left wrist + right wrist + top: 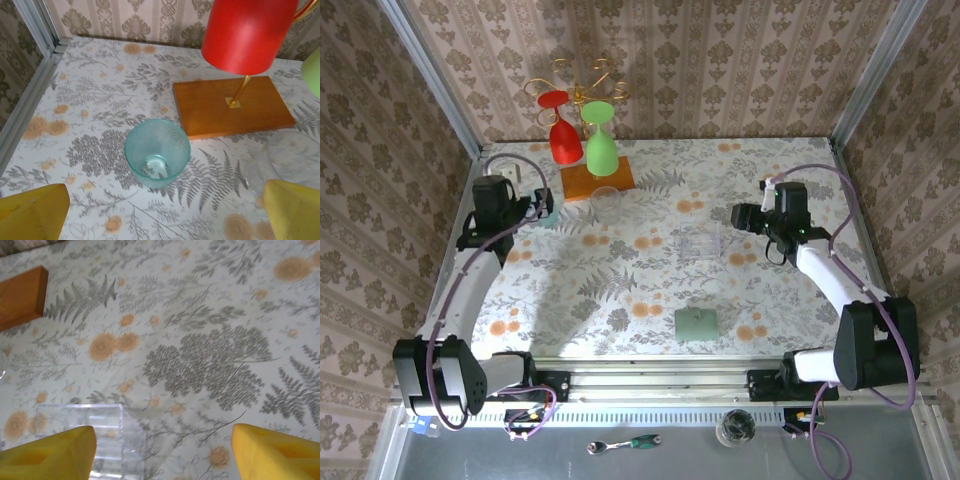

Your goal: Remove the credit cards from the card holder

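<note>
The card holder [695,323] is a small pale green wallet lying folded shut on the floral tablecloth near the front edge, right of the middle. The credit cards are hidden. My right gripper [740,218] [165,455] hangs at the right, well behind the holder. Its yellow fingers [50,452] stand apart with tablecloth and part of a clear plastic piece between them. My left gripper [544,208] [165,215] is far away at the back left, open, with its yellow fingers [32,212] spread just short of a teal cup [157,151].
A clear plastic piece [700,240] [95,435] lies just left of my right gripper. A wooden base [597,180] [232,105] at the back carries a gold stand with a red glass [561,135] and a green glass [601,140]. A clear glass [607,200] stands before it.
</note>
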Controlling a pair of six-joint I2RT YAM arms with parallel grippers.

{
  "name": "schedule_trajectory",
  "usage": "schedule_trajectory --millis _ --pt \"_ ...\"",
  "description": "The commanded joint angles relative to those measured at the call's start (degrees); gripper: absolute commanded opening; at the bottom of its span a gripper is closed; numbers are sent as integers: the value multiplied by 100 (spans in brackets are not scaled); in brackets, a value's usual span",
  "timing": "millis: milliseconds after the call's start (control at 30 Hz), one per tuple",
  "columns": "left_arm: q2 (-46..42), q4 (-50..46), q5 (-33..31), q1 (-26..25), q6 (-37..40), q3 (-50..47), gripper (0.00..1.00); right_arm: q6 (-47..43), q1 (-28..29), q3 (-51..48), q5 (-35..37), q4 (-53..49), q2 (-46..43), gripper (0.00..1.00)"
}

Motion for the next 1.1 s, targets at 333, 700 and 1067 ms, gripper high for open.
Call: schedule_trajectory --millis 333,700,1067 --pt "559 -2007 865 211 253 1030 100 370 809 1198 246 -1663 1184 48" --pt "512 -2089 742 314 -59 777 100 545 852 1849 588 -2099 1858 33" --pt "742 -1931 986 475 21 784 100 482 940 2073 379 -2123 2258 28"
